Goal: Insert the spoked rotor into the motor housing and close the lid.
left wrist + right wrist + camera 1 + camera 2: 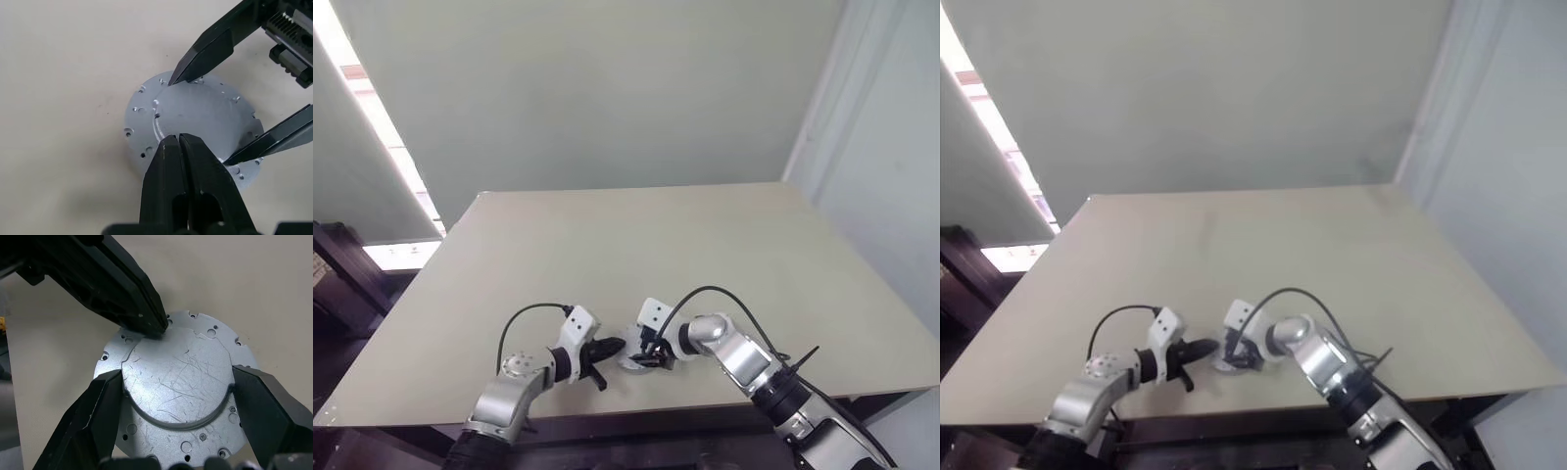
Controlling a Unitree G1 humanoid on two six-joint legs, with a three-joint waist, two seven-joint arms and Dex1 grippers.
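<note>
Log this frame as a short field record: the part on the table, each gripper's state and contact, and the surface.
part: silver metal disc with a raised round centre and a flange with small holes, lying flat
right gripper: fingers spread around the raised centre, one on each side
left gripper: shut, tips together at the edge of the raised centre
surface: beige table, disc near its front edge

- Even, soft light; bright window strip (pixel 382 137) overexposed at left
- Faint shadows on table (pixel 705 255)
- Wrist views sharp; scratched metal shows mild sheen
</note>
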